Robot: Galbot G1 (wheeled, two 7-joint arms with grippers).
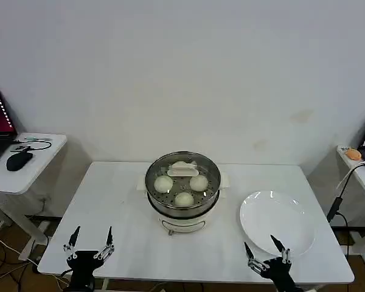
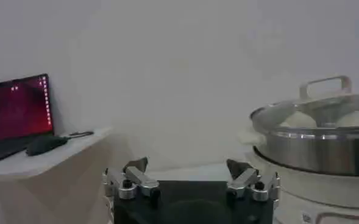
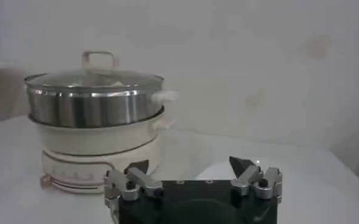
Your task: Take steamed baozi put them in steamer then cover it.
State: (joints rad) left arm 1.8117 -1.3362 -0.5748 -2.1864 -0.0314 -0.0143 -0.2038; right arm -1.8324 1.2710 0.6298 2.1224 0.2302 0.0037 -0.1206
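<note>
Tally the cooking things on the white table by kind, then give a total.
Steamed baozi under the cover: 3 visible; the handle may hide another
Steamer: 1
Cover: 1
White plate: 1
Total: 6 things seen

Even, bright indoor light with soft shadows; wrist views look hazy (glare on the steamer (image 3: 94,106)).

No legible writing

Faint marks on the white cooker base (image 3: 75,173) are too small to read
</note>
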